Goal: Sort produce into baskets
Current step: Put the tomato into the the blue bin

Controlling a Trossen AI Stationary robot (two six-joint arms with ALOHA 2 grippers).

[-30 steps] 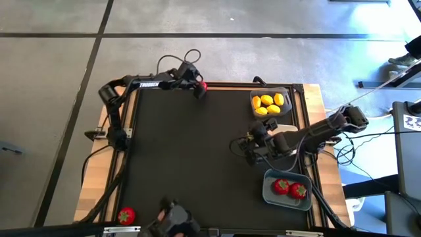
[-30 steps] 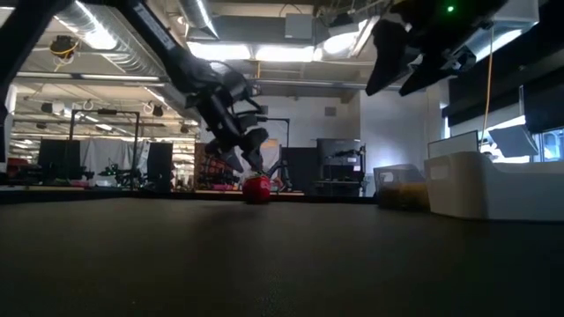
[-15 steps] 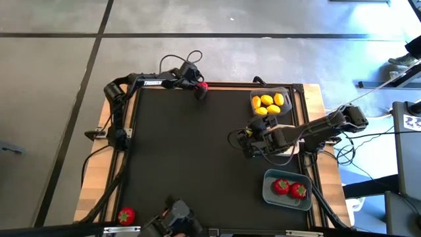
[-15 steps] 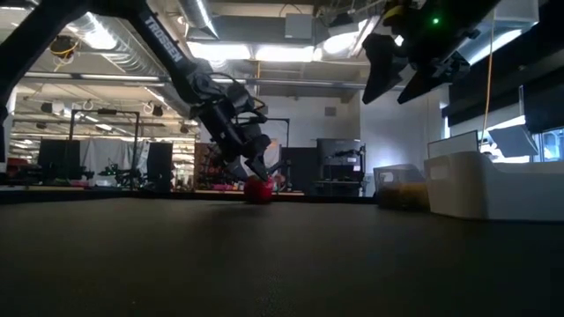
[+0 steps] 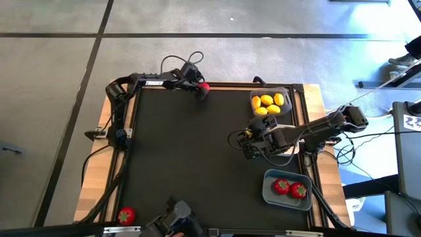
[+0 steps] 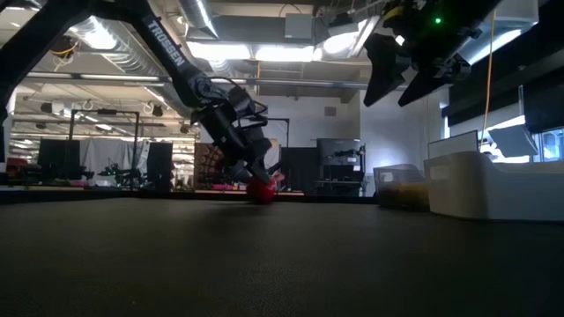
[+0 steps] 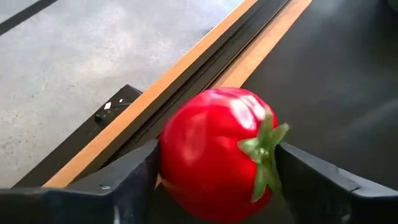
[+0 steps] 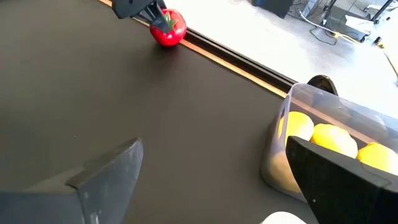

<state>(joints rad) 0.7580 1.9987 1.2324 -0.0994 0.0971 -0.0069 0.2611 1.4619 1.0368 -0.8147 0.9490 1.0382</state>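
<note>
1. Near-left corner of the counter [image 5: 184, 151]: I see one red tomato [image 5: 125, 214] lying alone by the wooden edge.
2. Far edge, left of centre: my left claw [image 5: 201, 89] is down at the counter's far rim. Its fingers [image 7: 124, 180] straddle a second red tomato with green top [image 7: 217, 152]; in the left wrist view both fingers sit right against its sides. I cannot tell whether the grip is firm.
3. The low view shows that tomato [image 6: 260, 192] resting on the counter surface under the claw.
4. Right of centre: my right claw [image 5: 248, 143] hangs above the counter, fingers spread wide, nothing between them.
5. Far right: the dark grey basket [image 5: 284, 112] holds several yellow lemons [image 5: 266, 101].
6. Between the grey and blue baskets, the white basket [image 6: 489, 185] is mostly hidden under the right arm from above.
7. Near right: the blue-grey basket [image 5: 268, 191] holds two red tomatoes [image 5: 283, 187].
</note>
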